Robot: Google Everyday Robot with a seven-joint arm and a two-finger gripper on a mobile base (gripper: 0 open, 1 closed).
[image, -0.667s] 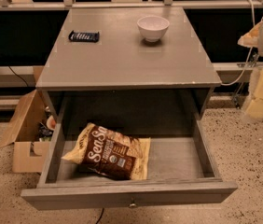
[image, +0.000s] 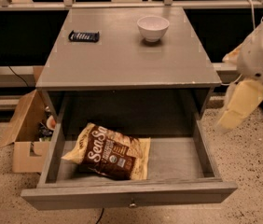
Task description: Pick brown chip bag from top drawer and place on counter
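Finds the end effector (image: pixel 238 106) drifted inward, right of the worktop (image: pixel 122 55), grip open, leaving brown chip bag (image: pixel 110 150) ungrasped in top drawer (image: pixel 131 193).

End effector (image: pixel 236 108) right of open drawer (image: pixel 127 195)

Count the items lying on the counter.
2: a white bowl at the back right and a black packet at the back left of the counter. The gripper hangs off to the right.
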